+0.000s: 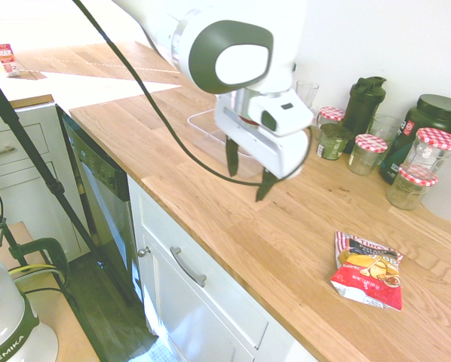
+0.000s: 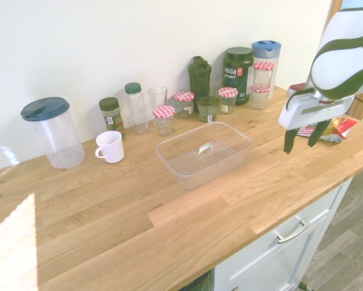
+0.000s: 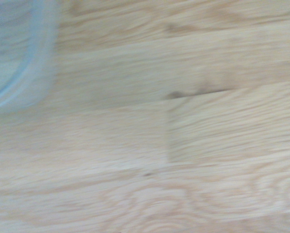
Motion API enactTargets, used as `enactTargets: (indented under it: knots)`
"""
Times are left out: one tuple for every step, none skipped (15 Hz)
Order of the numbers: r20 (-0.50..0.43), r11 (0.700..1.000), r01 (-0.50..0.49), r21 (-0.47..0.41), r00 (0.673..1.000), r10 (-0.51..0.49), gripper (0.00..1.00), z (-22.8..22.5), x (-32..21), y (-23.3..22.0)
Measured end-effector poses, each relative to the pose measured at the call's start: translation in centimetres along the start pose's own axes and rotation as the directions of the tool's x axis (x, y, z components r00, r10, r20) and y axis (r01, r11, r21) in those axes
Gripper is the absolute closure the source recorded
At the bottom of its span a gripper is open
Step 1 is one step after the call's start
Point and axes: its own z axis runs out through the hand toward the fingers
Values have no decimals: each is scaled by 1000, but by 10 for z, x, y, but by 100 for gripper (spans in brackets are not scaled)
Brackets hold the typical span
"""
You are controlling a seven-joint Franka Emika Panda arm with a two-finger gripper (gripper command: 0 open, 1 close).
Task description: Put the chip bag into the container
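First exterior view: the gripper (image 1: 247, 171), fingers spread and empty, hangs between tub (image 1: 203, 123) and chip bag (image 1: 368, 276), which lies untouched on the counter (image 1: 286, 234); second exterior view: tub (image 2: 204, 154) empty; wrist view: bare wood, tub corner (image 3: 19, 63).

Gripper (image 1: 247, 169) hangs over wood counter (image 1: 233, 219), fingers spread, empty. Container (image 1: 204, 124) just behind it, partly hidden by arm. Chip bag (image 1: 367, 269) well off to its side, flat on counter.
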Motion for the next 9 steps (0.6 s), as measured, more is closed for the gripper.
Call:
enactTargets:
  knots:
    - [-8,999,-34,-6,999,34,0,0,18,13]
    - [-16,998,-62,-16,998,62,0,4,35,24]
    - [-29,996,-83,-29,996,82,0,10,47,33]
    - [-46,994,-101,-37,994,100,0,18,59,41]
    - [-65,992,-119,-46,991,116,0,26,71,48]
    - [-82,989,-139,-55,987,134,0,33,81,57]
    - [-96,986,-157,-61,984,151,0,37,89,66]
    - [-110,983,-174,-61,980,167,0,37,97,76]
    - [-124,979,-195,-55,974,187,0,34,104,87]
